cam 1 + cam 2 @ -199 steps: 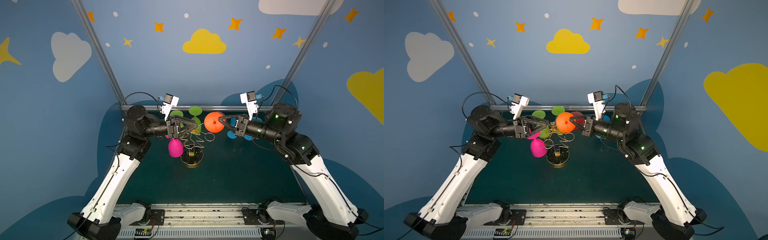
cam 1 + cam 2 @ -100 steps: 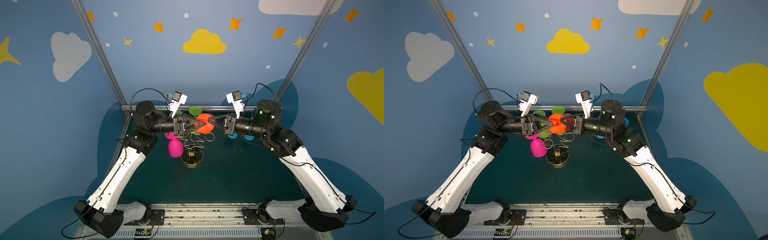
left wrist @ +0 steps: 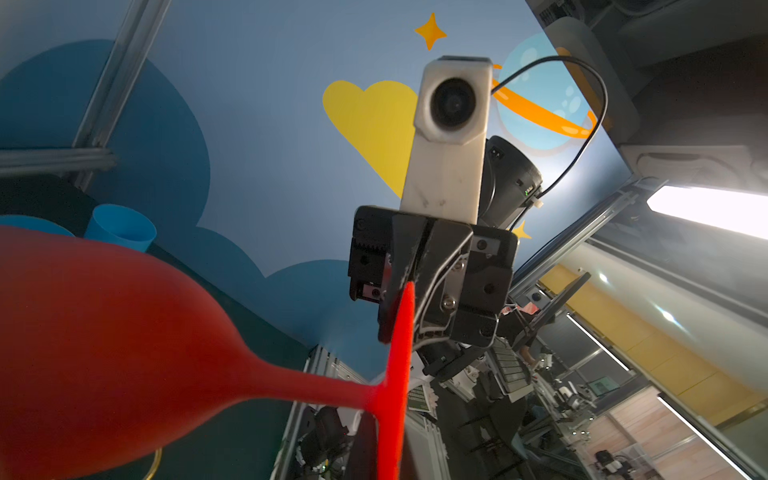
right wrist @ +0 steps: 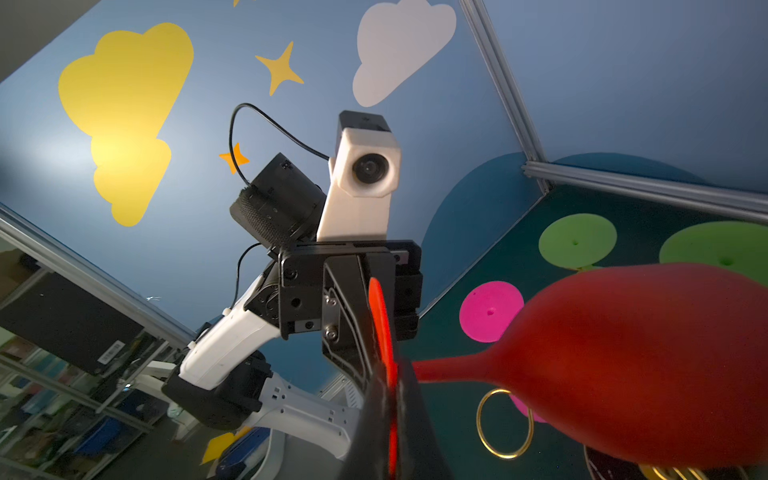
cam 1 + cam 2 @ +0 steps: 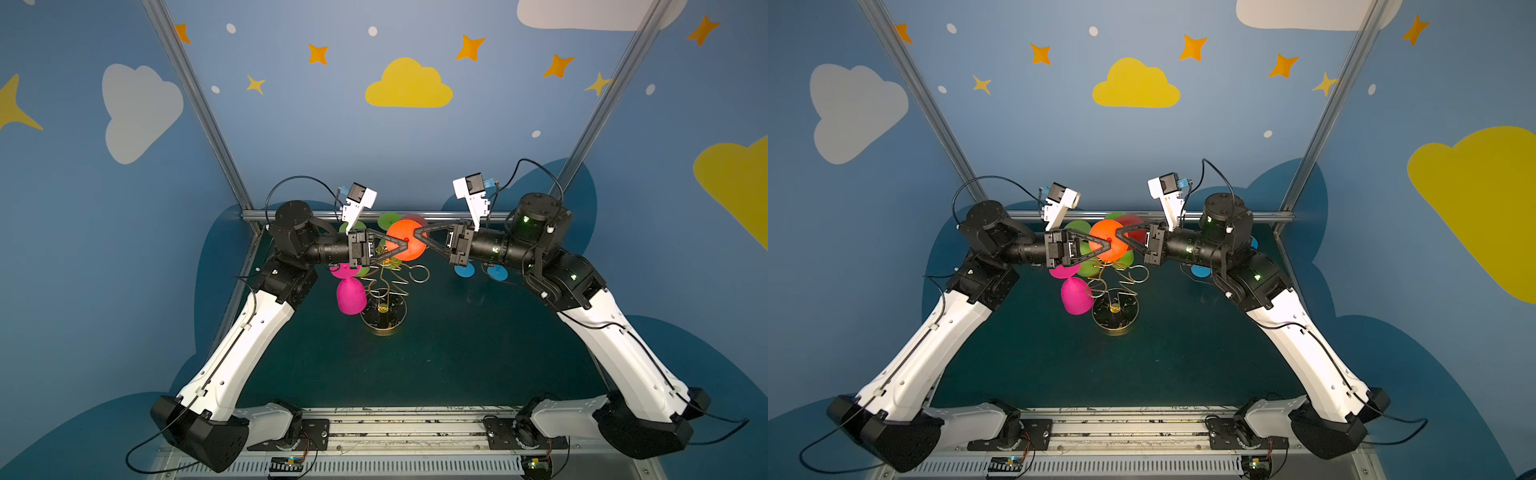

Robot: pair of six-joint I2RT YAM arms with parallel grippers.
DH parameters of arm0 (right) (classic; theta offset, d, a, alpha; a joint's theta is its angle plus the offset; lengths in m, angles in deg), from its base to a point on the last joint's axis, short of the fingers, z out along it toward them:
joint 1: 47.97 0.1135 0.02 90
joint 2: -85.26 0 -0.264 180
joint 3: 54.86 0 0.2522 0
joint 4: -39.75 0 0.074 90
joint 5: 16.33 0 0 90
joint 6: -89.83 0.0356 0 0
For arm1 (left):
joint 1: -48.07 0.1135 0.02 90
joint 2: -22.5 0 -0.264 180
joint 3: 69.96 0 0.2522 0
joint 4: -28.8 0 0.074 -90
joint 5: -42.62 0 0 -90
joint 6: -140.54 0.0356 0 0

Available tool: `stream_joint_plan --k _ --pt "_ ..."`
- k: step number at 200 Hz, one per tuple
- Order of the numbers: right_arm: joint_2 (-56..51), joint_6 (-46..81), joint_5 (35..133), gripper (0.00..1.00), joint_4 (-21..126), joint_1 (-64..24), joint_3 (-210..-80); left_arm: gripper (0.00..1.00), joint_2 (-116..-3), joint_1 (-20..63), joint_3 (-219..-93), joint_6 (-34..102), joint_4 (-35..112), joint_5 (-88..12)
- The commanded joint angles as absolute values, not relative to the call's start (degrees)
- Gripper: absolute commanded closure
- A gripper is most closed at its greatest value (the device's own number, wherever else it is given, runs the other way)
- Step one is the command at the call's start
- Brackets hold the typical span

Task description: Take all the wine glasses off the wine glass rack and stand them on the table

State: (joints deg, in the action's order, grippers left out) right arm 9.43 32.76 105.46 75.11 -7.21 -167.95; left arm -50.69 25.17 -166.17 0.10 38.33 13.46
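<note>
The wine glass is orange-red, and its round foot (image 5: pixel 409 249) (image 5: pixel 1116 251) faces up between both grippers in both top views. My left gripper (image 5: pixel 404 244) (image 3: pixel 390 453) is shut on one side of the foot's rim (image 3: pixel 400 374). My right gripper (image 5: pixel 418 235) (image 4: pixel 390 440) is shut on the opposite side. The bowl (image 3: pixel 104 353) (image 4: pixel 631 365) points toward the back wall. The gold wire wine glass rack (image 5: pixel 384 286) (image 5: pixel 1116 311) stands just below on its round dark base. One empty gold loop (image 4: pixel 505 424) lies under the stem.
A pink glass (image 5: pixel 350 296) hangs on the rack's left side, and green glasses (image 5: pixel 388 218) hang behind. Two blue glass feet (image 5: pixel 464 270) show on the dark mat under my right arm. The back rail (image 5: pixel 440 215) runs close behind.
My right gripper carried the orange glass leftward over the rack. My left gripper moved right to meet it and shut on the foot's rim.
</note>
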Motion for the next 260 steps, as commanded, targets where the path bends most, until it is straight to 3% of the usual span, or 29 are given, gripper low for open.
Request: stream_joint_plan --k 1,17,50,73,143,168,260 --pt "10.2 32.1 105.2 0.88 75.2 -7.9 -168.4 0.97 -50.3 25.1 -168.1 -4.4 32.2 13.1" --pt "12.5 31.2 103.9 0.63 75.4 -8.9 -166.7 0.97 -50.8 25.5 -169.1 -8.4 30.8 12.5" --pt "19.4 24.8 98.3 0.31 76.4 -11.8 -162.1 0.97 -51.7 26.8 -169.9 -16.0 28.2 10.9" --pt "24.1 16.4 91.7 0.21 75.0 -12.9 -156.4 0.97 -53.1 27.6 -170.2 -21.1 25.2 10.8" --pt "23.8 -12.4 91.9 0.12 62.4 -13.1 -148.5 0.97 -56.3 27.9 -171.8 -29.3 22.0 10.3" --pt "21.7 -16.5 92.5 0.10 55.8 -13.2 -146.7 0.97 -57.2 27.8 -171.4 -32.4 19.7 10.1" --pt "7.5 -18.3 100.4 0.09 53.5 -13.2 -154.0 0.97 -57.7 27.6 -171.8 -33.8 20.1 9.4"
